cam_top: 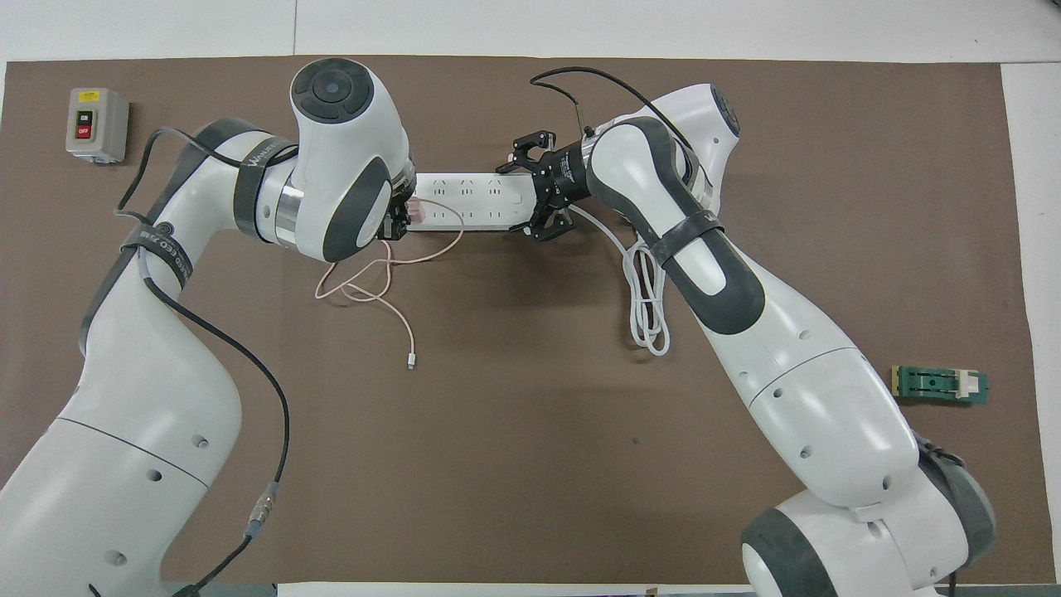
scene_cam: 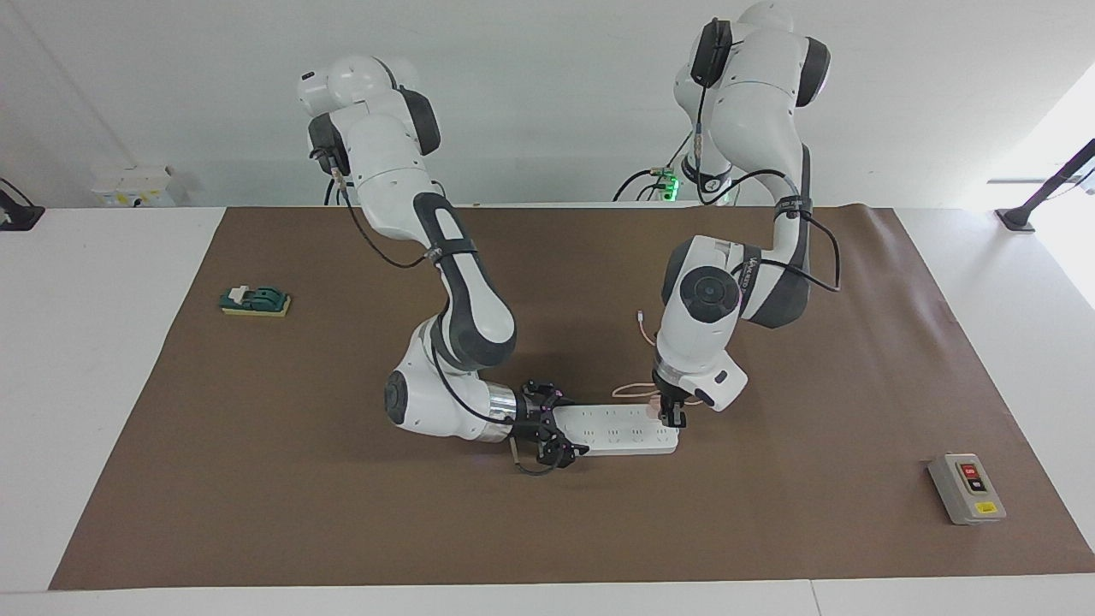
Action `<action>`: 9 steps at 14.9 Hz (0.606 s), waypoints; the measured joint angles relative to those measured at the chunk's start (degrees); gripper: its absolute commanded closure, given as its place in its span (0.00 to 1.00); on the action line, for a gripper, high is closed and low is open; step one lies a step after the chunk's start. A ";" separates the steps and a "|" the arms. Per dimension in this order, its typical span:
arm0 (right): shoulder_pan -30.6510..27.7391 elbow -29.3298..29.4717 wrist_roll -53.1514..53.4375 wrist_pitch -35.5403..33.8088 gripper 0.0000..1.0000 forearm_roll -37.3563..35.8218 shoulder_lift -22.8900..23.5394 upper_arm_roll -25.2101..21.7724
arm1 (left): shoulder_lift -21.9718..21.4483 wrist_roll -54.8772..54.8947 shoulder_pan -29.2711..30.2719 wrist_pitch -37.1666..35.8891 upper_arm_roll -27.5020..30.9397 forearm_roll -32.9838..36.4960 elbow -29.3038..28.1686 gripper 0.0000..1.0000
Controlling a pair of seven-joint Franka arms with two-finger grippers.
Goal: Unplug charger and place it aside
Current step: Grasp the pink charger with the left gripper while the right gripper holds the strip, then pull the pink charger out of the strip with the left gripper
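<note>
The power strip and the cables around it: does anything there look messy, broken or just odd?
Nothing looks damaged. The charger sits at the power strip's end, its pink cable trailing in loose loops toward the robots.

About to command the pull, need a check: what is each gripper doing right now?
Left gripper: shut on the charger at the power strip.
Right gripper: clamped on the power strip's other end, bracing it.

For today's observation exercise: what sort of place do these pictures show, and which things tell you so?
Most likely a robotics lab or test bench. Two arms are mounted at a table covered by a brown mat, and practice items lie on it: a power strip, a grey switch box and a green knife switch.
</note>
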 measured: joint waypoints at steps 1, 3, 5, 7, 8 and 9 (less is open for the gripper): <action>0.02 -0.10 -0.01 0.09 0.44 0.00 -0.07 0.00 | 0.00 -0.05 0.00 0.00 0.01 -0.02 0.00 1.00; 0.04 -0.21 -0.03 0.18 0.44 0.00 -0.13 0.00 | 0.00 -0.07 0.00 0.01 0.02 -0.03 0.00 1.00; 0.04 -0.25 -0.06 0.22 0.44 0.00 -0.15 0.00 | -0.05 -0.07 0.00 -0.05 0.01 -0.03 0.02 1.00; 0.04 -0.28 -0.13 0.25 0.44 0.00 -0.16 0.00 | -0.29 0.09 0.00 -0.43 -0.01 -0.03 0.18 1.00; 0.04 -0.28 -0.14 0.25 0.44 0.00 -0.17 0.00 | -0.92 0.33 0.00 -1.14 -0.03 -0.04 0.59 1.00; 0.04 -0.29 -0.15 0.26 0.44 0.00 -0.18 0.00 | -2.09 0.60 0.04 -2.51 -0.01 -0.04 1.33 1.00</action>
